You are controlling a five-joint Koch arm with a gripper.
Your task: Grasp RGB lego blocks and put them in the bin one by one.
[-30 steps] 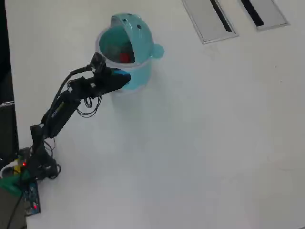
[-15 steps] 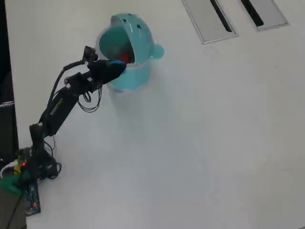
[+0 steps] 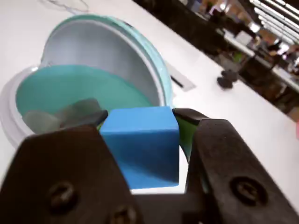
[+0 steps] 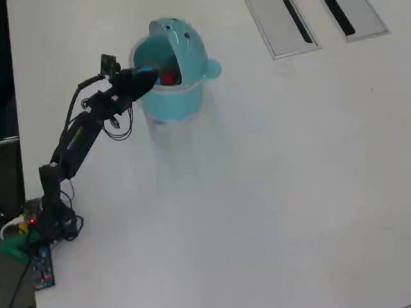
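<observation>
Your tool (image 3: 140, 140) is clamped on the blue lego block (image 3: 142, 144): in the wrist view the block sits squarely between the two dark jaws, one pressing each side, with its top face and front face both plain to see. A strip of green shows on the inner side of the right-hand jaw where it meets the block.

Just beyond the block you see the teal bin (image 3: 88, 86) with its domed lid (image 3: 112, 51) flipped up and back, so the mouth is open toward the camera. The pale grey inside of the lid stands upright behind the opening. Something greyish and blurred lies at the near edge of the opening; you cannot tell what it is from this view.

From the overhead view, the arm (image 4: 77, 138) reaches up from its base (image 4: 45, 224) at the lower left of the white tabletop (image 4: 270, 192), and the tool (image 4: 146, 74) hangs over the left part of the bin's (image 4: 173, 106) rim. The lid (image 4: 183, 45) shows two dot eyes on its top and a small ear at the right side. A red lego block (image 4: 168, 78) lies inside the bin, just right of the tool tip. Two flat grey slotted panels (image 4: 282, 25) are set into the tabletop at the upper right, well apart from the bin.
</observation>
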